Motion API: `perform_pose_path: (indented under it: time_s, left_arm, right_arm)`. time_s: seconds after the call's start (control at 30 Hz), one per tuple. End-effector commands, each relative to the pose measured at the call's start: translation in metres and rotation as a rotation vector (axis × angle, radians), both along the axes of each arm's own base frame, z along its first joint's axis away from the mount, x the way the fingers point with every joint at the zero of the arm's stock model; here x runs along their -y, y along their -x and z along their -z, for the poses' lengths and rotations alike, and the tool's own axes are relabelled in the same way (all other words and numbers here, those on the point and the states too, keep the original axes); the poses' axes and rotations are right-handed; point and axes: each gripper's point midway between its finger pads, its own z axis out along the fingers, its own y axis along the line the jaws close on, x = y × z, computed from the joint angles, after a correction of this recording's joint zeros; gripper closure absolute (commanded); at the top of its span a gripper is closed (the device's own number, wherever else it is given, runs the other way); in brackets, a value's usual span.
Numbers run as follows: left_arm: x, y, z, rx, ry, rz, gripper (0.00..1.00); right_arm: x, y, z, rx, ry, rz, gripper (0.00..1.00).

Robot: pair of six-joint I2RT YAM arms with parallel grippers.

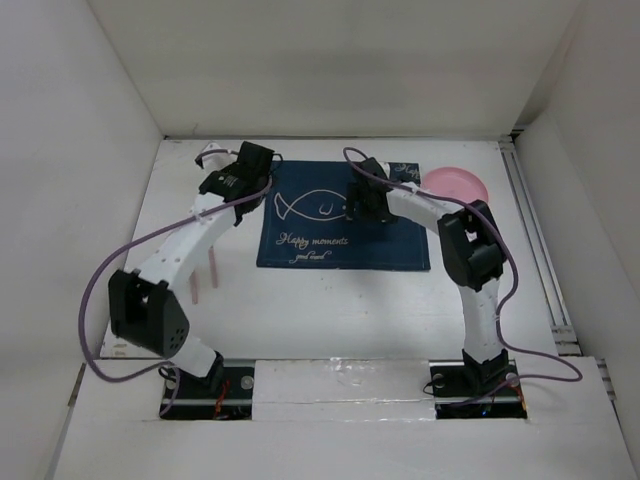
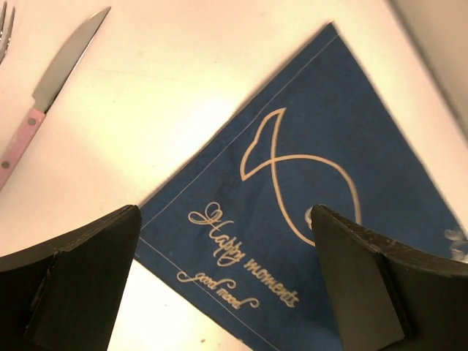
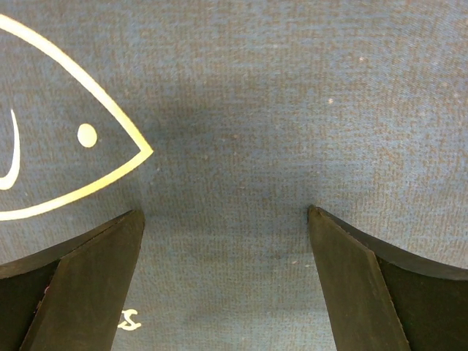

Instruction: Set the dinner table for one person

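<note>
My left pincer point(image 2: 225, 212) is released, its two dark jaws spread wide with nothing between them. It hangs above the left part of the navy placemat point(image 1: 340, 235). Between the jaws I see the fish's tail and the gold lettering near the cloth's corner.

My right pincer point(image 3: 224, 213) is released as well and grasps nothing. It sits close above the cloth, just past the nose of the drawn fish, whose eye shows to the left in the right wrist view.

The tabletop point(image 1: 330, 310) is the white surface that fills the floor of the walled booth and carries everything in view. My two bases are bolted at its near edge. The placemat lies flat on it, toward the far side and roughly centred between my arms.

A knife point(image 2: 51, 88) with a pink handle lies on the bare white to the left of the placemat, apart from it. A fork point(image 2: 4, 29) is cut off by the frame edge beside it.

A pink plate point(image 1: 455, 183) rests at the placemat's far right corner, partly hidden behind my right arm. I cannot tell whether it overlaps the cloth.
</note>
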Motion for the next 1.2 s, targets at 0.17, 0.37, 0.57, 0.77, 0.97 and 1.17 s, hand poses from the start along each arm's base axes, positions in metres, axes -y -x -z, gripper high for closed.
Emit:
perform_pose_path:
  time_s: [0.17,0.37,0.57,0.77,0.97,1.17]
  left_arm:
    - [-0.013,0.050,-0.052,0.198,0.059,0.087,0.00]
    - [-0.010,0.077,-0.066,0.300,0.104,0.208,0.00]
    - [-0.013,0.097,-0.062,0.277,0.078,0.271,0.00]
    - [-0.017,0.104,-0.056,0.272,0.061,0.285,0.00]
    - [-0.015,0.103,-0.050,0.258,0.057,0.298,0.00]
    - [-0.013,0.102,-0.047,0.248,0.060,0.305,0.00]
  right_arm:
    - [-0.004,0.051,0.024,-0.066,0.018,-0.030,0.00]
    - [-0.005,0.074,0.041,-0.093,0.061,-0.107,0.00]
    - [-0.009,0.084,0.052,-0.116,0.052,-0.210,0.00]
    - [-0.017,0.091,0.060,-0.143,0.043,-0.291,0.00]
    - [-0.012,0.092,0.061,-0.145,0.062,-0.257,0.00]
    - [-0.013,0.083,0.041,-0.104,0.045,-0.201,0.00]
